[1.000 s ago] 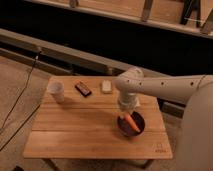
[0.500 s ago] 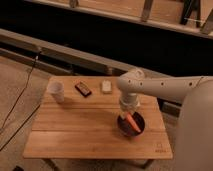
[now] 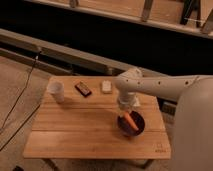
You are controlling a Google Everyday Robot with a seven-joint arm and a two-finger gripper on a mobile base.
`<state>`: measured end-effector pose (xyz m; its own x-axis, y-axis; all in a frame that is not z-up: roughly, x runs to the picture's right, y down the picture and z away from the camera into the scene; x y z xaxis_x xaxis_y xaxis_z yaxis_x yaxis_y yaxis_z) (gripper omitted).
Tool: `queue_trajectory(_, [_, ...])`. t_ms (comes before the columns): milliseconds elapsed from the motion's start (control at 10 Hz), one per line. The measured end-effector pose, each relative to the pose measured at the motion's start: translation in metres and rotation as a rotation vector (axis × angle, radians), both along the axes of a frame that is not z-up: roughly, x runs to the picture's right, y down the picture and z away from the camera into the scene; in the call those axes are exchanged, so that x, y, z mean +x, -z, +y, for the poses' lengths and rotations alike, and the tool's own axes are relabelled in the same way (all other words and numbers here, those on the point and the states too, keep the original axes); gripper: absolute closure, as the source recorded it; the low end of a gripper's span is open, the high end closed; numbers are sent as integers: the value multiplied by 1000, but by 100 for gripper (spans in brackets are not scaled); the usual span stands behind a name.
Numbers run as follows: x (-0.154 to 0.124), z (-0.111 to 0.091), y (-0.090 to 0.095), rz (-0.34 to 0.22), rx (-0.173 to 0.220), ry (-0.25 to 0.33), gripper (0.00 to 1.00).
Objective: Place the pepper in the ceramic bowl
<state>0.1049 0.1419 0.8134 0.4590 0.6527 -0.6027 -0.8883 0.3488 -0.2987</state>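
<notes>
Over the ceramic bowl, end effector hovers open above the pepper.

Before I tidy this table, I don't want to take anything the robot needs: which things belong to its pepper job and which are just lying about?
Belongs to the job:
- the pepper, lying in the bowl
- the ceramic bowl, dark maroon
- the gripper, right above the bowl

Just lying about:
- white cup
- dark flat packet
- small white object

Wooden worktop: ceramic bowl near right edge, pepper inside, tilted; gripper directly above bowl; white cup at far-left corner; dark block, pale block along far edge
</notes>
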Motion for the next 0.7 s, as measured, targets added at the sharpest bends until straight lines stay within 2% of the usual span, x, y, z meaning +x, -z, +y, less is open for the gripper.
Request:
queue_trajectory(400, [-5,-1,-1,0,1,6,20])
queue_trajectory(700, [-9,-11,12,6,9,18,20])
